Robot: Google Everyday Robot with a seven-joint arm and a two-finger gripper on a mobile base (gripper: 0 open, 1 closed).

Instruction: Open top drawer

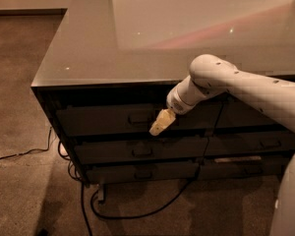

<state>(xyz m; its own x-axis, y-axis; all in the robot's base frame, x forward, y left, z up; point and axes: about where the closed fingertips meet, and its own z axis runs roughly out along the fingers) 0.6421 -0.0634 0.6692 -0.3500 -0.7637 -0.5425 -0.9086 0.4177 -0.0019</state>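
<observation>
The top drawer (pixel 103 121) is a wide dark front just under the counter top, with a small loop handle (pixel 139 118) at its centre. It looks closed, flush with the fronts below. My gripper (pixel 156 128) hangs from the white arm in front of this drawer. Its tan fingertips sit just right of and slightly below the handle.
Two shallower dark drawers (pixel 137 152) lie below the top one, and more drawer fronts (pixel 255 144) to the right. A glossy counter top (pixel 187 28) covers the cabinet. Black cables (pixel 137 211) trail on the carpet in front and to the left.
</observation>
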